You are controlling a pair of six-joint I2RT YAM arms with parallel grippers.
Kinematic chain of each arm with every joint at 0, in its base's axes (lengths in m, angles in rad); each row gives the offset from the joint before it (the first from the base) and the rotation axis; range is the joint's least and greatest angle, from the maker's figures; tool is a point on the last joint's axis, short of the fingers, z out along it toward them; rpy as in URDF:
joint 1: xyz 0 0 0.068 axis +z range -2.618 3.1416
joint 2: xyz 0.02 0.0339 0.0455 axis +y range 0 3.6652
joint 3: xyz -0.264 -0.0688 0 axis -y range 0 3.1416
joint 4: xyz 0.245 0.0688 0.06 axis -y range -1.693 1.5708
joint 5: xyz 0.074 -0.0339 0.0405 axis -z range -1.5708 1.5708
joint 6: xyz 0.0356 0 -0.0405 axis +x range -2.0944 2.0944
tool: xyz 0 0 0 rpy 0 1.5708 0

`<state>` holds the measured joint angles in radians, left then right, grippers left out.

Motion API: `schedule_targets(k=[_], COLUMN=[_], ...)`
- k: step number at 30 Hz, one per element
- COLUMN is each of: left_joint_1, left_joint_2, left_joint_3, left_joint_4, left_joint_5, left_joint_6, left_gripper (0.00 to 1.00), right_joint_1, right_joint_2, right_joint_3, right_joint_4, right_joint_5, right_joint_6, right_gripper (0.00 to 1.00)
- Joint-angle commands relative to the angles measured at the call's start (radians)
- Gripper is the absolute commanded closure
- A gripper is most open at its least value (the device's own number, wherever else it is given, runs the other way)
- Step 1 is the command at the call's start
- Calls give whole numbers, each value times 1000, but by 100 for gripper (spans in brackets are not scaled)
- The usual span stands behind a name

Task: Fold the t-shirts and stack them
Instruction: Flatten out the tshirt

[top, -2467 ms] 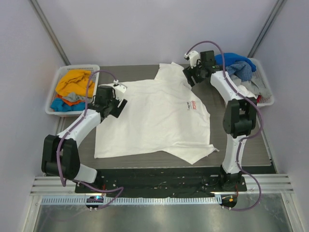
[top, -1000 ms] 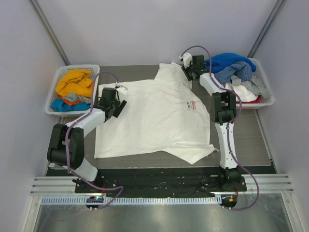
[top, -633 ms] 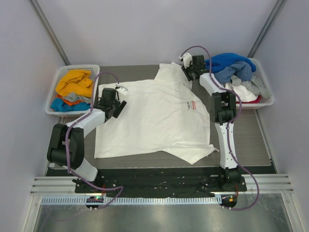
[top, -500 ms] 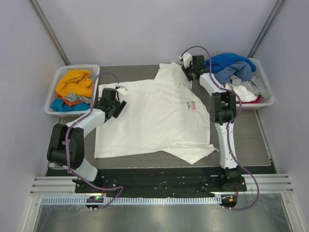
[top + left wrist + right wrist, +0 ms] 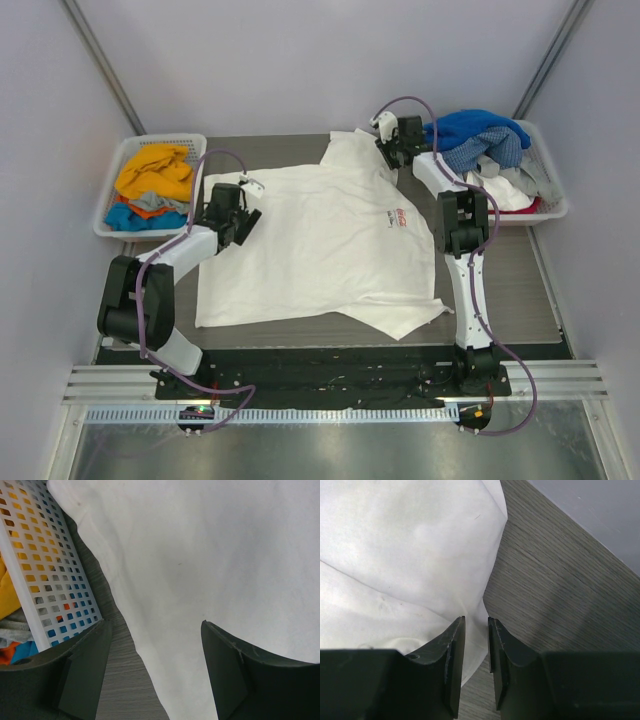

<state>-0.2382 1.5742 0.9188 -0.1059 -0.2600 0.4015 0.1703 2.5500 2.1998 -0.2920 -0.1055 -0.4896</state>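
A large white t-shirt (image 5: 320, 240) with a small red chest logo (image 5: 397, 217) lies spread flat on the table. My left gripper (image 5: 243, 222) is open low over the shirt's left edge; in the left wrist view (image 5: 155, 630) the cloth edge (image 5: 200, 555) runs between the fingers. My right gripper (image 5: 388, 158) is at the shirt's far right sleeve. In the right wrist view (image 5: 476, 622) its jaws stand nearly closed with the white sleeve edge (image 5: 420, 540) not yet gripped between them. Other t-shirts are orange (image 5: 150, 170) and blue (image 5: 475, 130).
A white slatted basket (image 5: 115, 165) at the left holds orange, grey and blue shirts, and its wall (image 5: 50, 580) is close beside my left fingers. A second basket (image 5: 555, 195) at the right holds blue, checked and grey shirts. The dark wooden table (image 5: 560, 590) shows beyond the sleeve.
Since 2.5 s ago the right gripper moved left and down onto the sleeve, and the left arm shifted slightly. Over the last second nothing visibly moved.
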Motion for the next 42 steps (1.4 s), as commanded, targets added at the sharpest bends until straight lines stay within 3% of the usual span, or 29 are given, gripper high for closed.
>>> schedule_targets(k=[1,9,15,32,39,42], left_joint_1=[-3,-3,-4,-4,-3,-4], left_joint_2=[-5,-6,-6,3,15,20], left_joint_3=[2,2,-1,-12,-3,3], left_joint_4=[46,46,49,60,61,61], left_joint_5=[-7,-7,-12,-5,-2,1], left_joint_6=[7,11,16,13,13,11], left_gripper=[23,24,24,24,24,24], right_joint_1=[5,8,5,-8,-8,1], right_joint_2=[10,19,18,95,99,53], right_joint_3=[6,14,14,175,179,105], right_joint_4=[31,37,53,125,157,157], right_joint_5=[-10,24,99,286,319,299], right_joint_6=[8,-9,-58,-217,-273,-253], right_gripper=[72,92,99,99,99,98])
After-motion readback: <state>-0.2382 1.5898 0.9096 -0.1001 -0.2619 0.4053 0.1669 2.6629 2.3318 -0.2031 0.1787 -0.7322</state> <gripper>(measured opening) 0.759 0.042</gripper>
